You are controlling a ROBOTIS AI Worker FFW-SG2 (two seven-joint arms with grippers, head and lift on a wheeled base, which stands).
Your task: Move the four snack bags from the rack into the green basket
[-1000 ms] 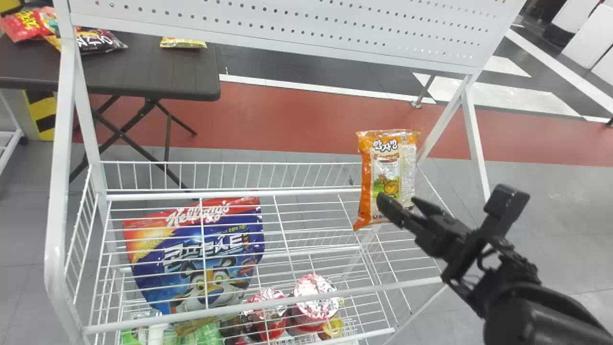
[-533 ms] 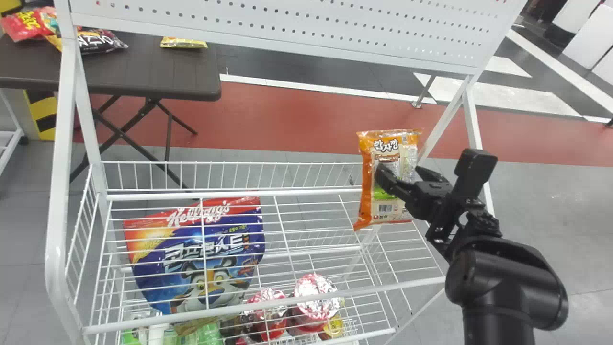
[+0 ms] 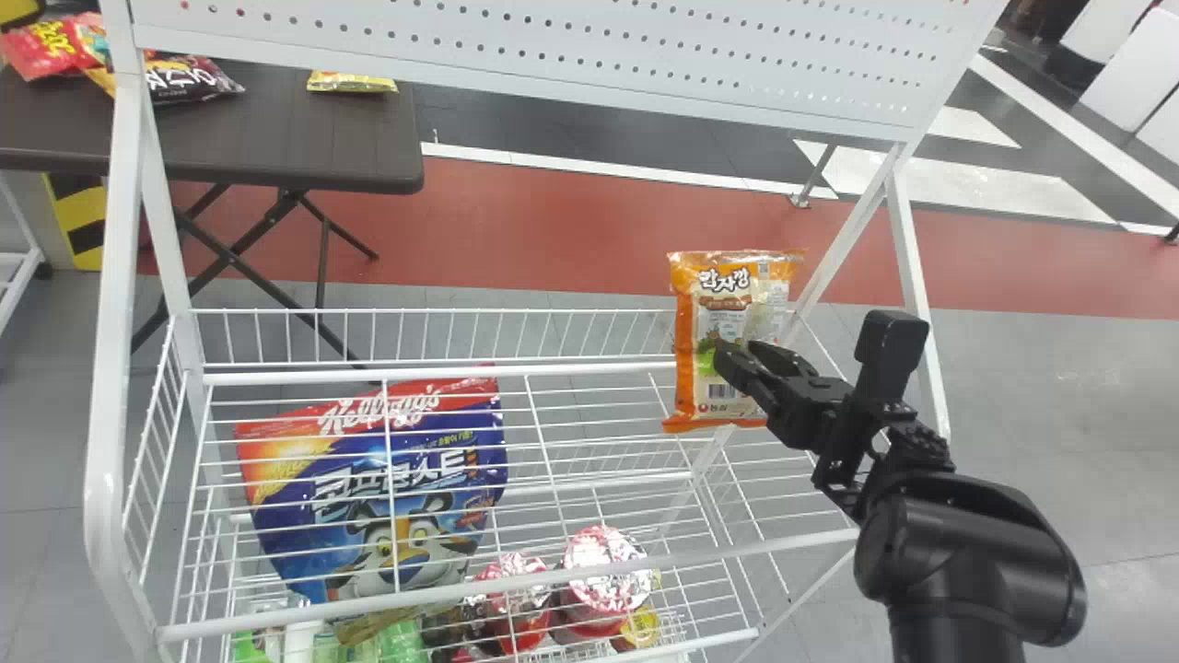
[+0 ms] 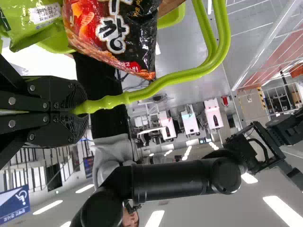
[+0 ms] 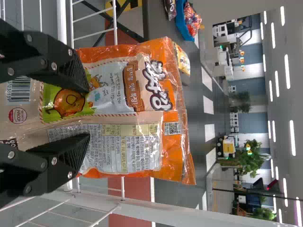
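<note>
Drawing its fingers together, the right hand [image 3: 739,348] sits right at the orange snack bag [image 3: 723,322], upright by the rack's [image 3: 442,373] right end! And the left hand [image 4: 84,109] is clamped on the handle [image 4: 142,93] of the green basket [image 4: 174,17].

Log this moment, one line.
right gripper: closing at orange bag | left gripper: shut on green handle | basket: green bag, black-red bag inside
</note>
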